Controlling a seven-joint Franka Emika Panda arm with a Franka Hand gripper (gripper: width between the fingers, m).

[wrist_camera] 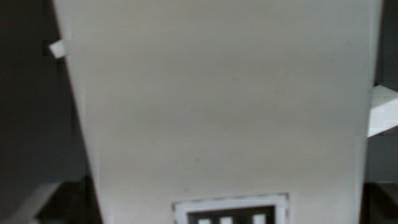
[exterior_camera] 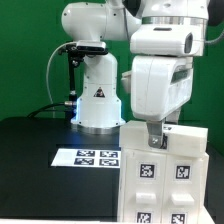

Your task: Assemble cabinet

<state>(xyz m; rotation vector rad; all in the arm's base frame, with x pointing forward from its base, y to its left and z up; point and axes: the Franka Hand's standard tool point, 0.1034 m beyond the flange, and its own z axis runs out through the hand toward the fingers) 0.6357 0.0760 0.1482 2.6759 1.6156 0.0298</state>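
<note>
**Cabinet standing close to the lens, arm bearing down on its top**

Closest to you in the exterior view is the cabinet (exterior_camera: 168, 180), a tall white box filling the lower part of the exterior view's right, with square black-and-white tags showing on its front face. It is standing upright on the black table (exterior_camera: 30, 160) and running out of the frame at the bottom edge. You are seeing the arm's bulky white wrist sitting directly above it, and the gripper (exterior_camera: 152, 135) is reaching down to the cabinet's top edge — its light grey fingers are meeting the white body right where a small white piece is sticking up beside them. From here you cannot tell whether the fingers are clamping anything or merely resting there; only the near finger is in plain view.

In the wrist view the top of the cabinet (wrist_camera: 214, 110) is filling nearly the whole picture as one plain white face, with a tag peeking in at one edge and dark table showing on either side. No fingertip is showing clearly there.

Behind the cabinet, toward the exterior view's left, the marker board (exterior_camera: 90, 157) is lying flat on the table — near the arm's round white base (exterior_camera: 97, 105) and just apart from the cabinet.
</note>
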